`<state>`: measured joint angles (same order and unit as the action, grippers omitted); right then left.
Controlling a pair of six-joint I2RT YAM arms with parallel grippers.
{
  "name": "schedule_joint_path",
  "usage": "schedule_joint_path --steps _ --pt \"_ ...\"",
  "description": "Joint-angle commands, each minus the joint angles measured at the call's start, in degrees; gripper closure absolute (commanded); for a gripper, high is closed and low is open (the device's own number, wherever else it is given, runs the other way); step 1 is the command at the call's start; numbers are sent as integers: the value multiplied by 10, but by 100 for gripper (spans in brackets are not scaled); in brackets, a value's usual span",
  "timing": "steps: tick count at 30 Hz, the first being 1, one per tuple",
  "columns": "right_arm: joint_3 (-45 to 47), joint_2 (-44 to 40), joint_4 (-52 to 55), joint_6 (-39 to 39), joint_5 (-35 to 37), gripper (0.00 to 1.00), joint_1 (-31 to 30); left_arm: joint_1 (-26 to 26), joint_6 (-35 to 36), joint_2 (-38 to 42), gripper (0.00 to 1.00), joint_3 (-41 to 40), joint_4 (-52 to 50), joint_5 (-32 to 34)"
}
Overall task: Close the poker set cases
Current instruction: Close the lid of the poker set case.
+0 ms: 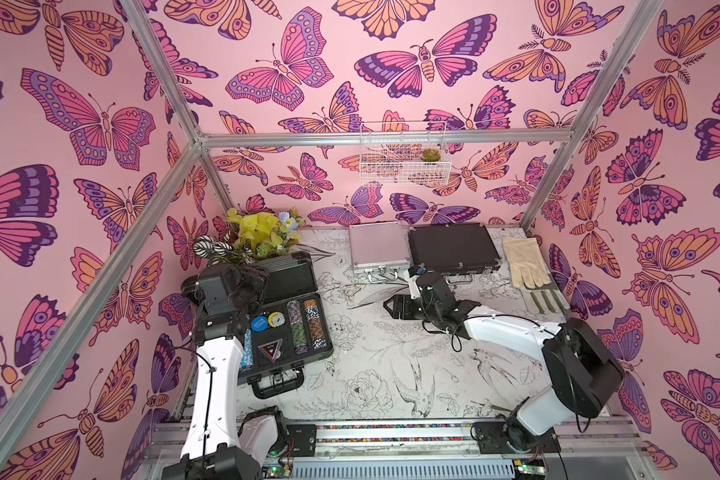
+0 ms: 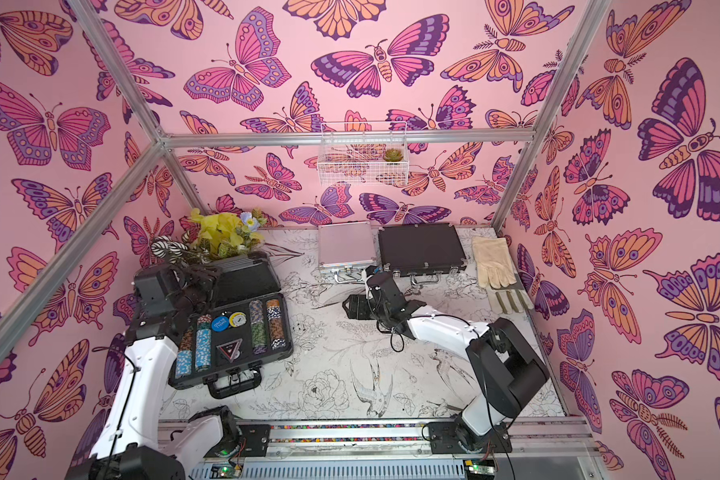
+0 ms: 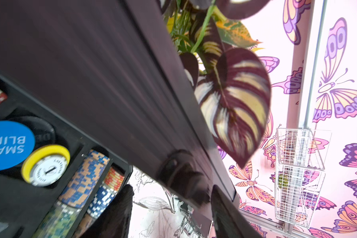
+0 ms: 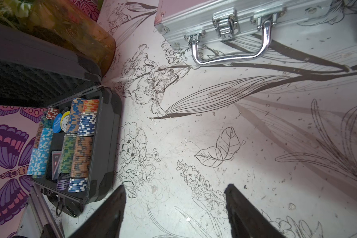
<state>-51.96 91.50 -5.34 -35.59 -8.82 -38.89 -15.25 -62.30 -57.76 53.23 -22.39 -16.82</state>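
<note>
Left gripper (image 3: pixel 171 191), jaws apart by the lid (image 1: pixel 289 276) (standing open) of the big case (image 1: pixel 287 366), should push near its top edge, swinging it down

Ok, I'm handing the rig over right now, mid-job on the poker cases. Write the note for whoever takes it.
Left gripper: open, jaws astride the edge of the upright lid of the large black ribbed plastic case, which stands open on the left, chips showing.
Right gripper: open, empty, low over the table.
Done: small silver aluminium case and medium black metal-trimmed case, at the back, lids down; latches unclear.
To do: lower the big case's lid.
</note>
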Motion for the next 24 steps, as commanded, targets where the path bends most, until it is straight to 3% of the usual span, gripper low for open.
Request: schedule_joint_path --steps 1,7,17,24 --pt "-17 11 -6 0 -12 23 -4 6 26 16 38 30 -57 -21" --pt "-12 10 -10 -5 -12 24 -4 14 21 40 36 43 -69 -44" --pt "-6 8 -13 -12 -16 24 -4 17 50 34 36 88 -86 -18" --pt "-6 11 -18 -17 -19 24 -4 24 76 -4 36 139 -94 -26"
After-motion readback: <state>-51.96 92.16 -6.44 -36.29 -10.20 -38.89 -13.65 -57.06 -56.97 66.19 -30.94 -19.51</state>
